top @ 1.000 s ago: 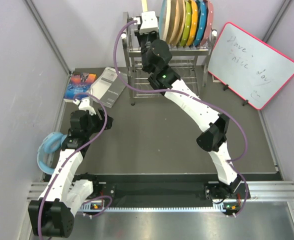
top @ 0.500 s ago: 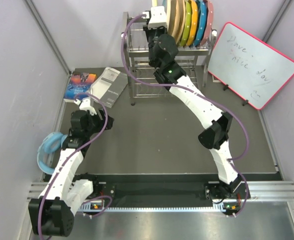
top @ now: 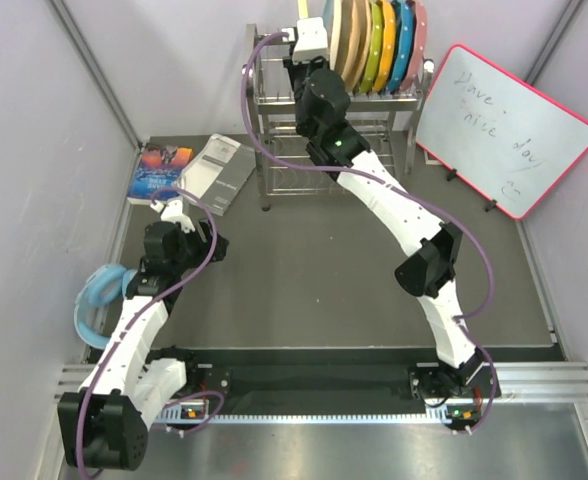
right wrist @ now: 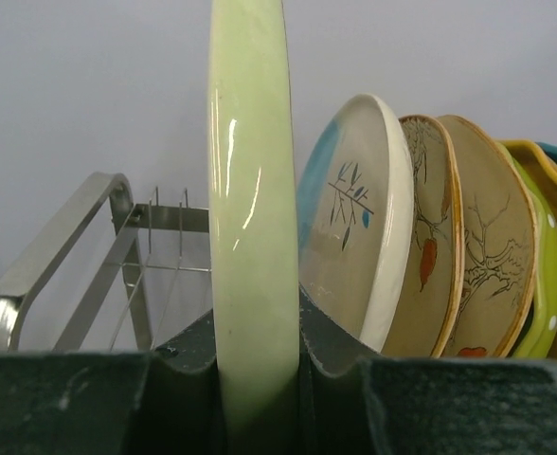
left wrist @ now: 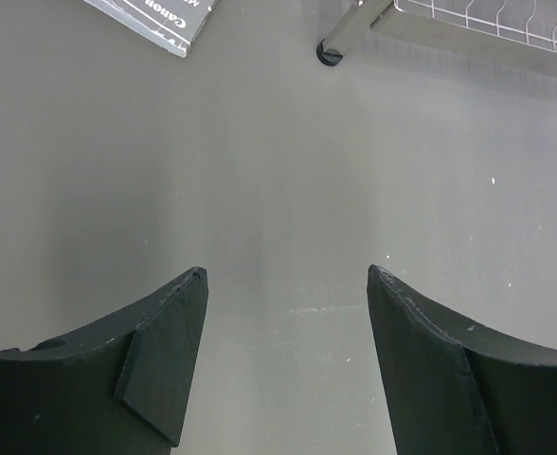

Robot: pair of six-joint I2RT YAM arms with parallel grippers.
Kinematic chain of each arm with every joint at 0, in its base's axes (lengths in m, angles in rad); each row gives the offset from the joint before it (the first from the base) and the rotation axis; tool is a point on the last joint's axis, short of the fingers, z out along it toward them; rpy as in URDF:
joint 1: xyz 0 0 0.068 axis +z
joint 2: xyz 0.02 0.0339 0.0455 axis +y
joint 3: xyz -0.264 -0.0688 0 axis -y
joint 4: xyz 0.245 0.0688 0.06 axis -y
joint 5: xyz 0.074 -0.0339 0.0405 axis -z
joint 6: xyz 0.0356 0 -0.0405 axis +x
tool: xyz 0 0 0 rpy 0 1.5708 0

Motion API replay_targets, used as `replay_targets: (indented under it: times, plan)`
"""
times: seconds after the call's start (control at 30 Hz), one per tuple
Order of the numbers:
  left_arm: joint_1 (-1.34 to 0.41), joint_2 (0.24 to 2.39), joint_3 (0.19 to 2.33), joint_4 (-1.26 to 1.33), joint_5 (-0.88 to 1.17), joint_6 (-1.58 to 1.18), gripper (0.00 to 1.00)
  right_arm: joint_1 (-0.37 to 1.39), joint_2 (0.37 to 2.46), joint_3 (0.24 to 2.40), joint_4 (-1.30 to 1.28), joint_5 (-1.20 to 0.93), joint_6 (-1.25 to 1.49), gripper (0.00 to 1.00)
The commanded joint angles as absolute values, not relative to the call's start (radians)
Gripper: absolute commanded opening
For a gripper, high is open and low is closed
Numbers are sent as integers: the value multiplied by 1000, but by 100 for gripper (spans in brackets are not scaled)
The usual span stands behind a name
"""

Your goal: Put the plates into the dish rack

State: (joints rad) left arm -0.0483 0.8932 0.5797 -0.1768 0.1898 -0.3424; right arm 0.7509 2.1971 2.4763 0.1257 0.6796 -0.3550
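Observation:
The silver wire dish rack [top: 274,108] stands at the back of the table. In its top tier stand a half-blue plate [right wrist: 354,218] and two orange-tinted branch plates [right wrist: 430,237]. My right gripper [right wrist: 255,341] is shut on the rim of the pale plate [right wrist: 250,190]. It holds the plate upright and edge-on, just left of the half-blue plate, over the rack's slots [right wrist: 155,237]. In the top view this gripper [top: 309,35] is at the rack's top left. My left gripper [left wrist: 286,284] is open and empty over bare table, and it also shows in the top view [top: 179,225].
Green, yellow, blue and pink plates [top: 394,45] fill the rack's right part. A whiteboard [top: 504,125] leans at the back right. A grey manual [top: 214,172] and a colourful book [top: 161,168] lie left of the rack. A blue coil [top: 94,300] lies at the left edge.
My right gripper has carried the pale plate slightly rightward, toward the racked plates. The left arm has hardly moved.

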Motion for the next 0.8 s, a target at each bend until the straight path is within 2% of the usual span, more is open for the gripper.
replay_targets:
  times: [0.0,0.37,0.43,0.6,0.77]
  plan:
    - [-44,900,572,-109,184,-339,73,721,2201,2556,245,644,-327,0]
    - [-46,925,572,-107,181,-339,73,675,2267,2571,256,624,-285,0]
    - [-44,928,572,-107,184,-342,73,673,2270,2571,276,626,-293,8]
    - [-44,936,574,-101,192,-345,73,675,2266,2566,324,643,-328,20]
    - [-44,933,563,-92,204,-354,73,690,2234,2542,377,640,-363,29]
